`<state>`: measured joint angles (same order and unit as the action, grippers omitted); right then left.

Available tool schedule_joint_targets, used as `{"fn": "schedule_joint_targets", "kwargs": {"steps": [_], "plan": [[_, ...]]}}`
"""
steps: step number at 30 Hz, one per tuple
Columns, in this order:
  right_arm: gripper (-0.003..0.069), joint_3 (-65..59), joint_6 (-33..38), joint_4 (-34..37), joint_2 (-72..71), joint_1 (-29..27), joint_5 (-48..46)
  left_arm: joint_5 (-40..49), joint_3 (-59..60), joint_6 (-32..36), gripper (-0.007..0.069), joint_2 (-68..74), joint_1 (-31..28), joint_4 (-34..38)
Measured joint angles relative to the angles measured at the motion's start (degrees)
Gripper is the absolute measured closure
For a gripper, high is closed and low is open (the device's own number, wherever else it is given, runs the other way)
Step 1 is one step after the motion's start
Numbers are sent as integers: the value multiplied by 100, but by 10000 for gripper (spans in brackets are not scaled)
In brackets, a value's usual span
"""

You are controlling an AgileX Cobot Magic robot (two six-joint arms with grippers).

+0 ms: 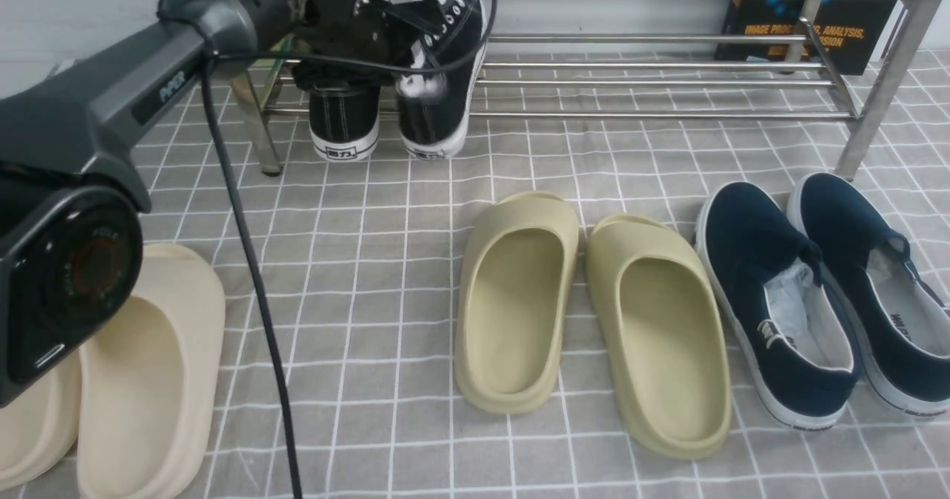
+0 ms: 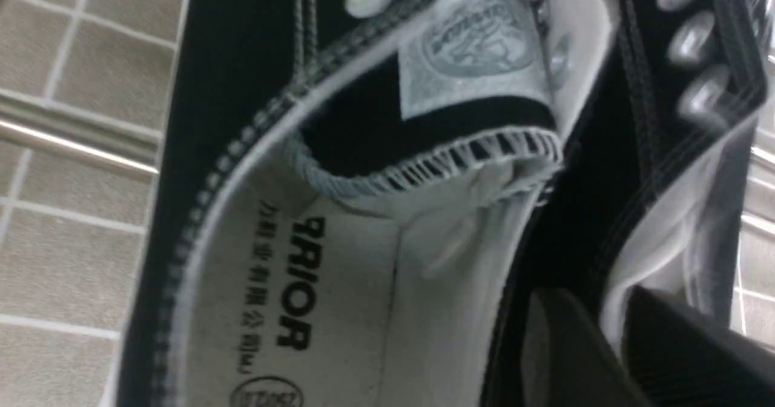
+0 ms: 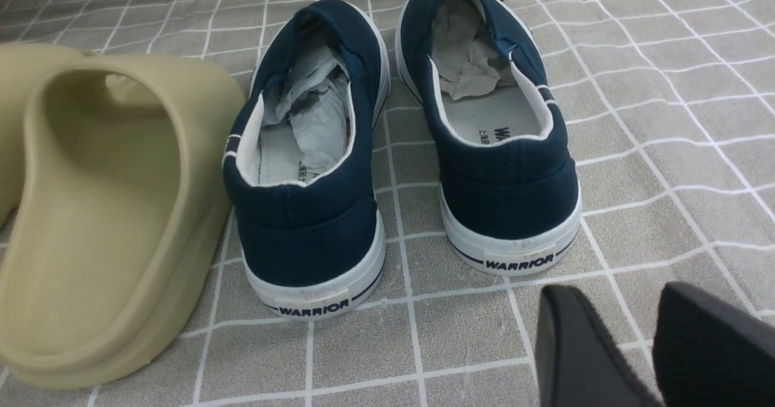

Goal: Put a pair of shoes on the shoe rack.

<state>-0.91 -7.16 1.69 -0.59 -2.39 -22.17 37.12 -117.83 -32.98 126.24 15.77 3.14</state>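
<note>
Both black sneakers (image 1: pixel 434 116) sat on rack (image 1: pixel 668 116) | left tool (image 2: pixel 599 301) apart, astride one's rim; right tool (image 3: pixel 616 291) apart | withdrawal likely remained

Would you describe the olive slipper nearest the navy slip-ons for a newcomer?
Below the silver rack, two olive slippers lie mid-floor. Choose the right-hand one, beside the navy slip-ons; its twin sits farther left.

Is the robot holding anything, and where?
The left gripper is at the white collar of a black canvas sneaker; whether it grips cannot be told. The right gripper is open, holding nothing.
</note>
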Motion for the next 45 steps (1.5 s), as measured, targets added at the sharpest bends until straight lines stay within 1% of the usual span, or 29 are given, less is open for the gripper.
{"fn": "schedule_joint_targets", "kwargs": {"steps": [3,6,7,10,11,12,13,14,15,17,19,21,22,25,27,28,32,35,36,37,40,45], "plan": [[420,0,0,0,0,0,0,285,0,129,384,-192,0,7],[420,0,0,0,0,0,0,506,0,363,384,-460,5,12],[420,0,0,0,0,0,0,742,0,643,400,-766,5,-19],[420,0,0,0,0,0,0,1005,0,900,429,-1231,5,-138],[420,0,0,0,0,0,0,1271,-5,1057,466,-1659,5,-314],[420,0,0,0,0,0,0,1303,-11,1068,470,-1709,5,-314],[420,0,0,0,0,0,0,1590,-22,1117,514,-2156,5,-569],[420,0,0,0,0,0,0,1729,-35,1133,534,-2359,5,-689],[420,0,0,0,0,0,0,1764,-34,1134,539,-2409,5,-718],[420,0,0,0,0,0,0,2260,-41,1162,600,-3012,5,-1083],[420,0,0,0,0,0,0,2598,85,1163,638,-3561,5,-1286],[420,0,0,0,0,0,0,2737,229,1168,638,-3822,5,-1376],[420,0,0,0,0,0,0,2902,594,1168,638,-4313,5,-1522],[420,0,0,0,0,0,0,2933,1664,1119,638,-5141,5,-1630],[420,0,0,0,0,0,0,2784,2375,1005,638,-5717,5,-1623],[420,0,0,0,0,0,0,2630,3024,931,638,-6124,5,-1586],[420,0,0,0,0,0,0,2222,4268,851,638,-7105,5,-1425],[420,0,0,0,0,0,0,1948,5566,760,638,-8306,5,-1357],[420,0,0,0,0,0,0,1948,5617,760,638,-8306,5,-1358],[420,0,0,0,0,0,0,1948,5926,749,638,-8640,5,-1351],[420,0,0,0,0,0,0,2030,6341,742,638,-9072,5,-1331],[420,0,0,0,0,0,0,2649,6445,732,638,-9456,5,-1086]]}}
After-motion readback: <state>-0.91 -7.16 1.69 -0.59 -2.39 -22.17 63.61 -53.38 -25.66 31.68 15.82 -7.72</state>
